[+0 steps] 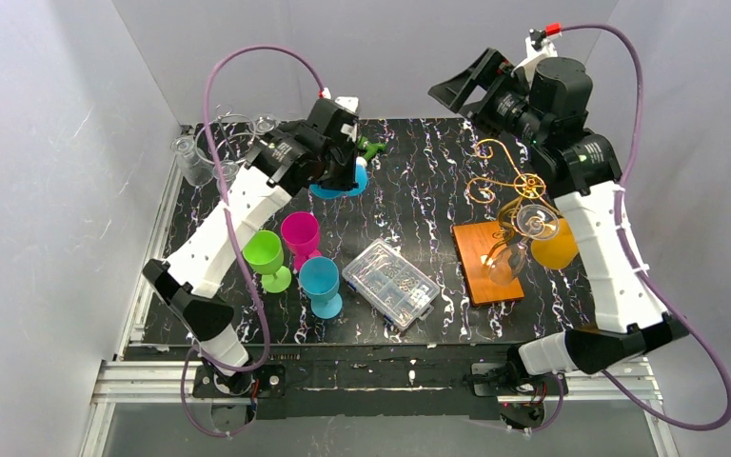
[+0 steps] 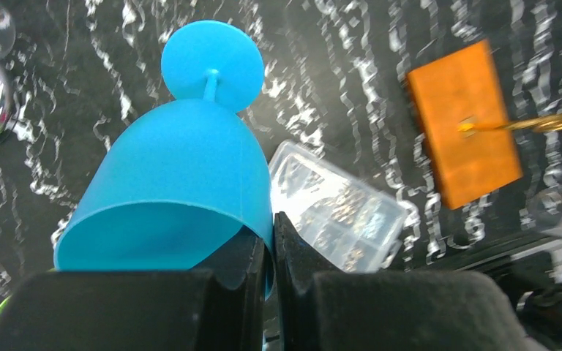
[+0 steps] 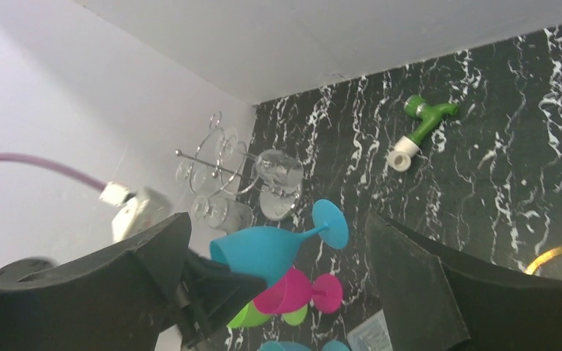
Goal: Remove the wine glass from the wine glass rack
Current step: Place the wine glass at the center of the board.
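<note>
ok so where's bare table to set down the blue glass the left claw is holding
Best for the blue glass: the bare middle-back stretch between the green tap and the golden rack. Also the strip between the clear box and the wooden block. Crowded: the three coloured cups on the left, clear glasses back left.

Left claw [image 2: 269,228] pinches a blue goblet [image 2: 175,168] by its rim; right claw [image 3: 276,218] gapes wide
</note>
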Available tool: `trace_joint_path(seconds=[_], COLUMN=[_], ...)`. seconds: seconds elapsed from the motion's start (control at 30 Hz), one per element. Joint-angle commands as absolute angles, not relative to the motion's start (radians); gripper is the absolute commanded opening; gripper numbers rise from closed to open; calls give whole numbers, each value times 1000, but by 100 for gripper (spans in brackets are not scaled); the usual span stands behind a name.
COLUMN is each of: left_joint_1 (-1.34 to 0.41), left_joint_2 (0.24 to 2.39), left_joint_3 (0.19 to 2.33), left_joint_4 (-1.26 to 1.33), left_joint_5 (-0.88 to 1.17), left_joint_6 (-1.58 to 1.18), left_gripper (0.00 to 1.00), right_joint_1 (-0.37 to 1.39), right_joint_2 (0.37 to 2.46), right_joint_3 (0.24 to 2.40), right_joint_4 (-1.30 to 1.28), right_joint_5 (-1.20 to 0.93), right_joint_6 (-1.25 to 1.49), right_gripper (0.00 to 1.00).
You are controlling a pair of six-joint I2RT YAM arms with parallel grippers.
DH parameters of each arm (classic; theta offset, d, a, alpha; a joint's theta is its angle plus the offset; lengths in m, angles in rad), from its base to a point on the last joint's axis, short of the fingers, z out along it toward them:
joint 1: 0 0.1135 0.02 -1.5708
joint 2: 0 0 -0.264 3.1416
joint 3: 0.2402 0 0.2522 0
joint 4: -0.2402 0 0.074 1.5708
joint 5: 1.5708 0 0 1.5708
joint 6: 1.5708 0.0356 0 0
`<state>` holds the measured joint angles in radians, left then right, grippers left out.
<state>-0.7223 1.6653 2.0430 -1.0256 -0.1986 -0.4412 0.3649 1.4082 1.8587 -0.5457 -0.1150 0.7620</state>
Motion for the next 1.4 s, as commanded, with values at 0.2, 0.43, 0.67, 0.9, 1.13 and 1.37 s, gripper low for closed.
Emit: trace_joint_path(seconds=[0.2,0.43,0.67,0.9,1.13,1.37], left_joint_1=[-728,-728,-728,-718,-706,-701], left_joint_2=[1705,1810,1915,1982,2057,2078], left_joint_3=[1946,2030,2112,2141,2193,2178], left_joint_4=[-1062,-1096,-1143,-1194,-1231,-1235], left_joint_5=[-323,-271,-250,-214,-180,-188], left_joint_6=[-321,-349,-406,-456,-474,-483], left_gripper=[0,0,0,0,0,0], right_joint_1=[370,369,370,368,369,370], right_joint_2=[1280,1296,1339,1296,1284,1314], right_joint_3=[1798,1860,2089,2035,2032,2025], right_joint_4=[-690,-808,-966,-926,-924,-918], right_joint_5=[-68,-16,63,8,-21,-115], right_joint_6=[720,655,548,543,525,516], right_gripper=[98,98,98,98,98,98])
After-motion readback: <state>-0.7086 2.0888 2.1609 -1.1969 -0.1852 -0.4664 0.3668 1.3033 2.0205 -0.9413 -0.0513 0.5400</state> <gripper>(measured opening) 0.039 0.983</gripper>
